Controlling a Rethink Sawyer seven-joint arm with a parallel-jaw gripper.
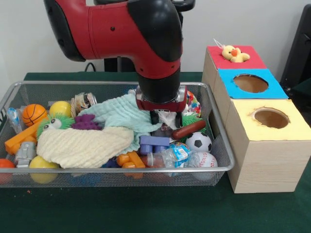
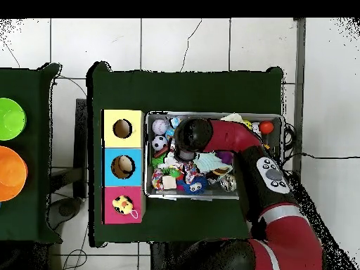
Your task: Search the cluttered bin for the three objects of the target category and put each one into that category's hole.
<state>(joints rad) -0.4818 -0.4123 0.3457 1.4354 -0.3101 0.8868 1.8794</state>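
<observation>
Green table [image 1: 146,208], red arm [image 1: 146,34] bent down into bin [image 1: 214,104] clutter.

Green table, with the bin and the box row we find on it.
We see a dark green table [image 1: 121,208] carrying two things directly: the wire bin [image 1: 14,90], heaped with toys, and just beside it a row of three wooden boxes [image 1: 265,162] with red, blue and yellow tops. From overhead, we note the bin [image 2: 150,191] and the boxes [image 2: 107,169] side by side at mid-table, with bare green cloth [image 2: 190,91] above and below them. A duckling [image 1: 233,53] rests on the red top.
</observation>
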